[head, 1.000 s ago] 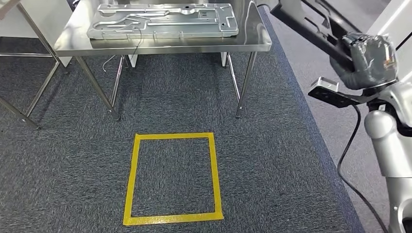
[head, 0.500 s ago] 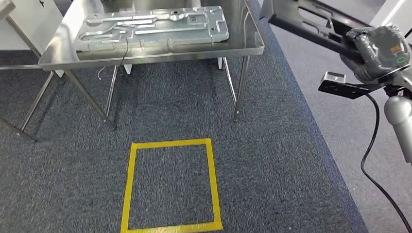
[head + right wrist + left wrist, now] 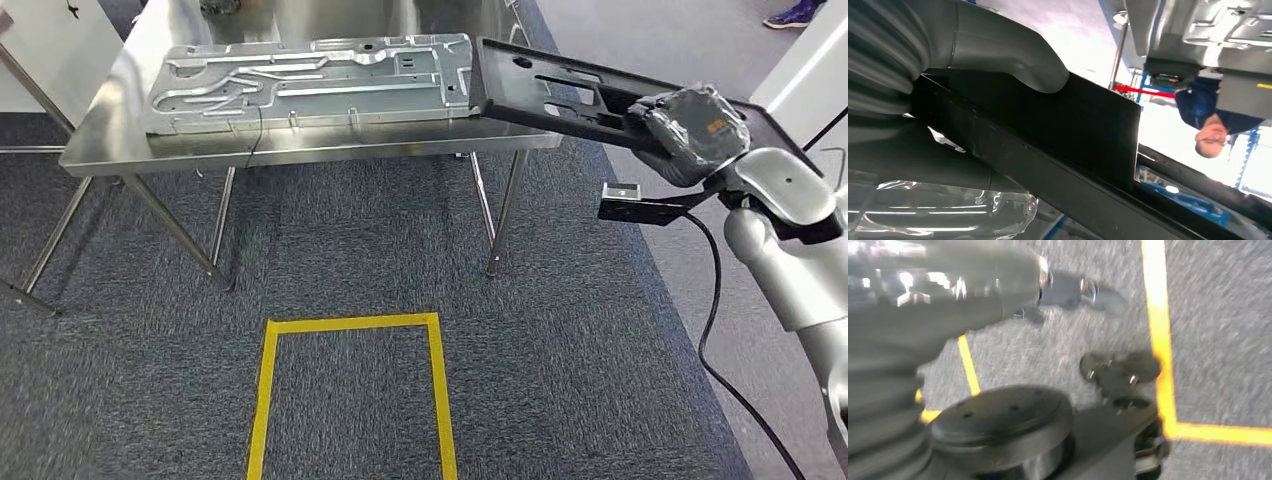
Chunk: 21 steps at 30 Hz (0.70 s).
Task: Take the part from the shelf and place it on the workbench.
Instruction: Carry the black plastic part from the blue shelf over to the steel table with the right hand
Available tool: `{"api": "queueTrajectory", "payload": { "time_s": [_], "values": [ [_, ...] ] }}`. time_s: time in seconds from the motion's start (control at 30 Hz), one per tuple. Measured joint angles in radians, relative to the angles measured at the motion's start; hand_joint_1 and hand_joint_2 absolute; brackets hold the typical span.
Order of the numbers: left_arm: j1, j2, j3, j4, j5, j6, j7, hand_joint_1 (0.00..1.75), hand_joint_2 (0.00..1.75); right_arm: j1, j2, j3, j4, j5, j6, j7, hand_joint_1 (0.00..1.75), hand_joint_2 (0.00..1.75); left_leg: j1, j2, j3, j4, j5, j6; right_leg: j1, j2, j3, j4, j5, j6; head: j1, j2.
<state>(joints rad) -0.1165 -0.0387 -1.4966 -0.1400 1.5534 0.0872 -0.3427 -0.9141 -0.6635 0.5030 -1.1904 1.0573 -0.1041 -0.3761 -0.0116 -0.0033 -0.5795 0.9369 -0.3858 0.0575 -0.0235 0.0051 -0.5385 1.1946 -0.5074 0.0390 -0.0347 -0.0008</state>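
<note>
The right robot hand (image 3: 688,132) grips the black part (image 3: 560,92) partway along its length, and the part juts away from it, long axis pointing toward the metal surface (image 3: 300,152). Its far end reaches over that surface's right edge, just beside the silver panel (image 3: 310,80) lying there. The right arm is plainly the nearer one for setting it down. Whether the part touches the surface cannot be told. The left wrist view is blurred, looking down at carpet and yellow tape (image 3: 1159,335); the left robot hand is open and empty.
</note>
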Motion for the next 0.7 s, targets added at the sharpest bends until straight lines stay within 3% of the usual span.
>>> {"api": "queueTrajectory", "payload": {
  "time_s": [0.03,0.1,0.13,0.17,0.2,0.23,0.27,0.3,0.33,0.37,0.43,0.47,0.53,0.6,0.63,0.67,0.7],
  "values": [
    [0.000,0.000,-0.001,0.000,0.000,0.000,0.001,0.00,1.75,-0.024,0.019,0.026,0.023,0.004,0.005,0.002,1.48,1.75,0.001,0.000,0.022,-0.010,-0.009,-0.001,-0.001,0.000,-0.045,0.034,-0.031,0.003,0.000,0.000],
    [-0.002,-0.001,-0.002,0.000,0.000,-0.001,0.004,0.00,1.75,-0.064,0.060,0.077,0.068,0.006,0.011,0.006,1.48,1.75,0.006,-0.001,0.067,-0.022,-0.035,-0.009,-0.005,0.000,-0.108,0.036,-0.123,0.015,0.000,0.000],
    [-0.003,-0.002,-0.003,0.000,0.000,-0.001,0.004,0.00,1.75,-0.082,0.080,0.101,0.088,0.006,0.012,0.007,1.48,1.75,0.010,-0.003,0.089,-0.024,-0.050,-0.013,-0.009,-0.001,-0.124,0.007,-0.147,0.021,0.000,0.000],
    [-0.003,-0.002,-0.003,0.000,0.000,-0.001,0.004,0.00,1.75,-0.099,0.098,0.124,0.107,0.006,0.012,0.008,1.48,1.75,0.015,-0.005,0.111,-0.024,-0.067,-0.018,-0.014,-0.003,-0.131,-0.039,-0.135,0.029,0.000,0.000],
    [-0.003,-0.002,-0.003,0.000,0.000,-0.001,0.005,0.00,1.75,-0.114,0.114,0.146,0.126,0.004,0.011,0.007,1.48,1.75,0.019,-0.007,0.130,-0.022,-0.085,-0.024,-0.020,-0.007,-0.130,-0.099,-0.077,0.036,0.000,0.000],
    [-0.003,-0.001,-0.003,0.000,0.000,0.000,0.005,0.00,1.75,-0.127,0.127,0.166,0.144,0.003,0.010,0.006,1.48,1.75,0.022,-0.010,0.149,-0.017,-0.103,-0.031,-0.026,-0.017,-0.127,-0.160,0.011,0.042,0.000,0.000],
    [-0.003,0.000,-0.003,0.000,0.000,0.000,0.006,0.00,1.75,-0.139,0.139,0.183,0.159,0.001,0.009,0.005,1.48,1.75,0.024,-0.013,0.161,-0.012,-0.121,-0.039,-0.026,-0.028,-0.121,-0.201,0.089,0.040,0.000,0.000],
    [-0.002,0.000,-0.004,0.000,0.000,0.000,0.006,0.00,1.75,-0.150,0.150,0.198,0.172,-0.002,0.007,0.002,1.48,1.75,0.024,-0.013,0.172,-0.009,-0.138,-0.048,-0.023,-0.035,-0.117,-0.223,0.146,0.034,-0.001,0.000],
    [-0.003,0.001,-0.004,0.000,0.000,0.000,0.006,0.00,1.75,-0.163,0.162,0.209,0.180,-0.005,0.005,-0.001,1.48,1.75,0.024,-0.012,0.180,0.002,-0.145,-0.057,-0.020,-0.038,-0.115,-0.226,0.167,0.023,-0.001,0.000],
    [-0.004,0.000,-0.004,0.000,0.000,0.000,0.005,0.00,1.75,-0.179,0.174,0.218,0.187,-0.010,0.003,-0.004,1.48,1.75,0.026,-0.010,0.178,0.013,-0.145,-0.064,-0.015,-0.035,-0.111,-0.219,0.160,0.009,-0.001,0.000],
    [-0.008,0.000,-0.004,0.000,0.001,-0.001,0.004,0.00,1.75,-0.211,0.199,0.231,0.196,-0.020,-0.004,-0.007,1.48,1.75,0.032,-0.003,0.161,0.067,-0.132,-0.072,-0.014,-0.024,-0.103,-0.217,0.150,-0.012,-0.002,0.000],
    [-0.010,0.000,-0.004,0.000,0.001,-0.001,0.003,0.00,1.75,-0.225,0.209,0.239,0.203,-0.024,-0.009,-0.007,1.48,1.75,0.034,-0.001,0.138,0.109,-0.132,-0.073,-0.011,-0.020,-0.099,-0.217,0.144,-0.021,-0.003,0.000],
    [-0.010,0.000,-0.004,0.000,0.002,-0.001,0.003,0.00,1.75,-0.243,0.231,0.260,0.222,-0.031,-0.015,-0.007,1.48,1.75,0.036,0.000,0.063,0.226,-0.171,-0.073,-0.007,-0.013,-0.091,-0.218,0.134,-0.032,-0.004,0.000],
    [-0.008,0.000,-0.004,0.000,0.002,-0.001,0.002,0.00,1.75,-0.248,0.255,0.282,0.242,-0.035,-0.016,-0.005,1.48,1.75,0.036,-0.001,-0.023,0.328,-0.238,-0.075,-0.002,-0.006,-0.085,-0.217,0.123,-0.037,-0.004,0.000],
    [-0.007,0.000,-0.004,0.000,0.002,-0.001,0.002,0.00,1.75,-0.248,0.265,0.290,0.249,-0.036,-0.016,-0.005,1.48,1.75,0.036,0.000,-0.053,0.346,-0.255,-0.076,0.000,-0.002,-0.080,-0.216,0.118,-0.036,-0.004,0.000],
    [-0.007,0.000,-0.004,0.000,0.001,-0.001,0.002,0.00,1.75,-0.249,0.275,0.299,0.256,-0.037,-0.017,-0.005,1.48,1.75,0.036,0.000,-0.068,0.333,-0.246,-0.074,0.001,0.000,-0.072,-0.215,0.110,-0.034,-0.004,0.000],
    [-0.008,0.000,-0.004,0.000,0.001,-0.001,0.002,0.00,1.75,-0.251,0.284,0.307,0.263,-0.039,-0.017,-0.005,1.48,1.75,0.036,0.000,-0.068,0.289,-0.211,-0.072,0.001,0.001,-0.064,-0.212,0.102,-0.032,-0.004,0.000]
  ]
}}
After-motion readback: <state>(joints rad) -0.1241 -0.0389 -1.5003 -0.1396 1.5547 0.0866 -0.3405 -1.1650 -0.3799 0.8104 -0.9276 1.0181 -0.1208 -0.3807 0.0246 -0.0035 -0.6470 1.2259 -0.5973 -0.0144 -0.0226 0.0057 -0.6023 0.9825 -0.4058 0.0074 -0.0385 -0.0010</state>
